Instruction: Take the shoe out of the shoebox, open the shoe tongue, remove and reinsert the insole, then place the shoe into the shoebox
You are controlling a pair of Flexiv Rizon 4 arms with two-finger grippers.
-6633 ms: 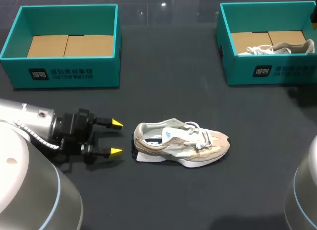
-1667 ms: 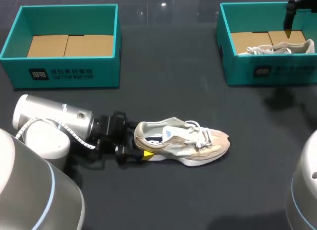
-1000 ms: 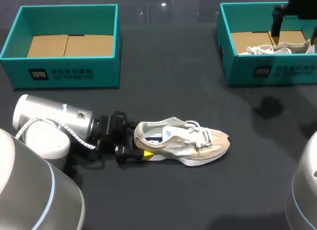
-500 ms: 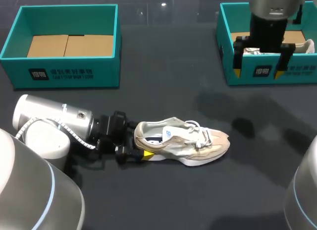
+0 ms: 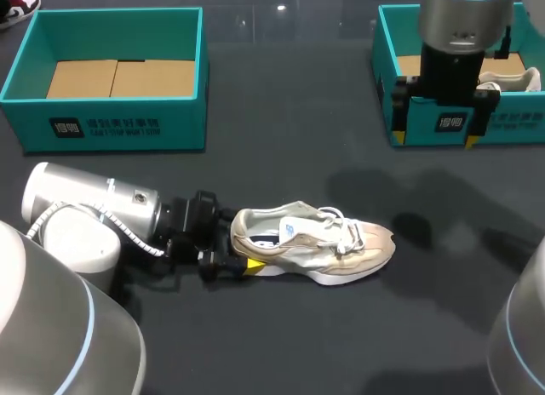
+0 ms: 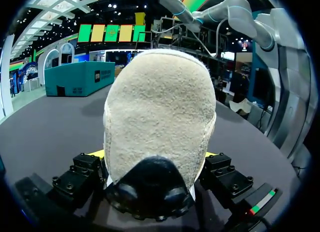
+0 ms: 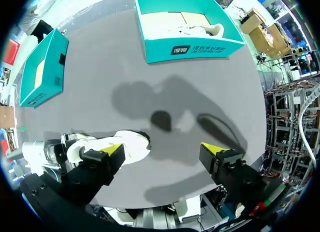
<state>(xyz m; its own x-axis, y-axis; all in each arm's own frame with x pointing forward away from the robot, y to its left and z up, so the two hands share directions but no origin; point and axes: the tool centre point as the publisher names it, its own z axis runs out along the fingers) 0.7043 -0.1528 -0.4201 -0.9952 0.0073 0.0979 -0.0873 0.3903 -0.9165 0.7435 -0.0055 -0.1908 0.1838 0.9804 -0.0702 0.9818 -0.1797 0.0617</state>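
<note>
A beige and white sneaker point(image 5: 311, 246) stands upright on the dark table, toe to the right. My left gripper point(image 5: 234, 252) stands open at its heel, which sits between the fingers; one yellow fingertip point(image 5: 254, 264) shows at the sole. In the left wrist view the heel point(image 6: 160, 117) fills the space ahead of that gripper. My right gripper point(image 5: 434, 140) hangs open and empty above the table, in front of the right shoebox point(image 5: 519, 123). From there it looks down on the sneaker point(image 7: 134, 142), which lies near one finger of the right gripper point(image 7: 162, 149).
A second sneaker point(image 5: 511, 78) lies in the right teal shoebox, also seen as shoebox point(image 7: 200, 49). The left teal shoebox point(image 5: 128, 127), also seen as shoebox point(image 7: 42, 67), shows only its cardboard floor. Bare table lies between the boxes and in front of the sneaker.
My right arm came from over the right shoebox forward and leftward, gripper now in front of the box. The left arm moved to the sneaker's heel, and the sneaker has kept still.
</note>
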